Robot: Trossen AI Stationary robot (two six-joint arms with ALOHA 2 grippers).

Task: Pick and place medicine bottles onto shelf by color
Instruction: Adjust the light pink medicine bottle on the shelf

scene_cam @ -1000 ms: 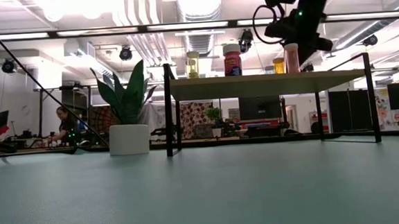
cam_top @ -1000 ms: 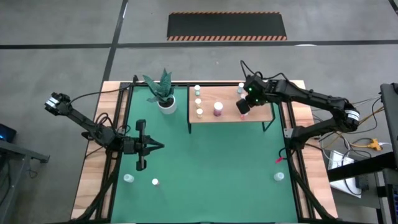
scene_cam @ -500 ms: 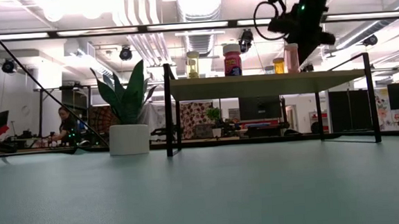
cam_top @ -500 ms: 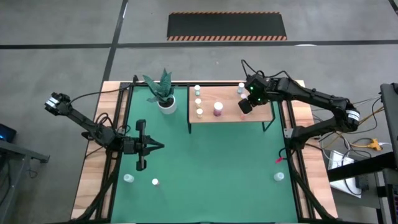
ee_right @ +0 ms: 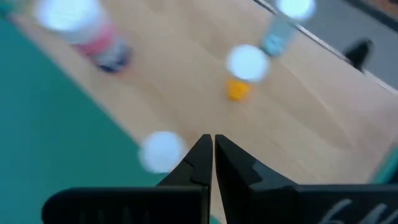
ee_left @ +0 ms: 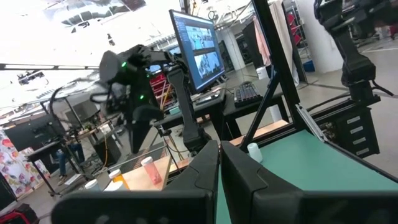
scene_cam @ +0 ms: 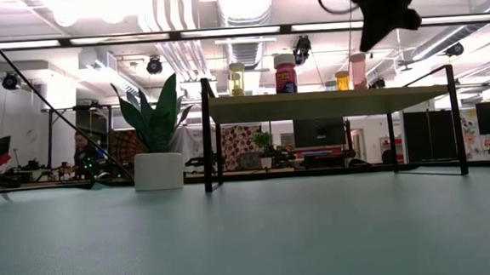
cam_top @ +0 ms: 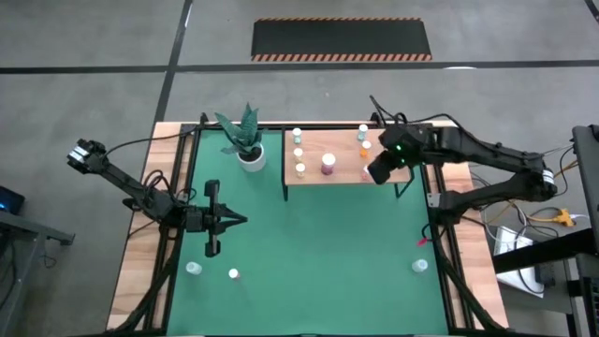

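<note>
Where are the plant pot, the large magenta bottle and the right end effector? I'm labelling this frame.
plant pot (cam_top: 251, 157): high view, white rim.
large magenta bottle (cam_top: 328, 164): high view, white cap.
right end effector (ee_right: 208, 155): right wrist view, between its nearly closed fingertips.

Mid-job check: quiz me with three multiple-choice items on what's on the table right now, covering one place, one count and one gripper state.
1. Relative to the shelf, the plant pot stands:
A. on top of it
B. beside its left end, on the green mat
C. under it

2. How many medicine bottles stand on the green mat, off the shelf?
A. one
B. six
C. three

3. The right gripper has its jaws:
A. shut, with nothing between them
B. clamped on an orange bottle
C. spread wide

Key: 1 B, the high view shows the pot on the mat just off the shelf's left end. 2 C, two caps near the left, one near the right. 3 A, the right wrist view shows the jaws together and empty.
</note>
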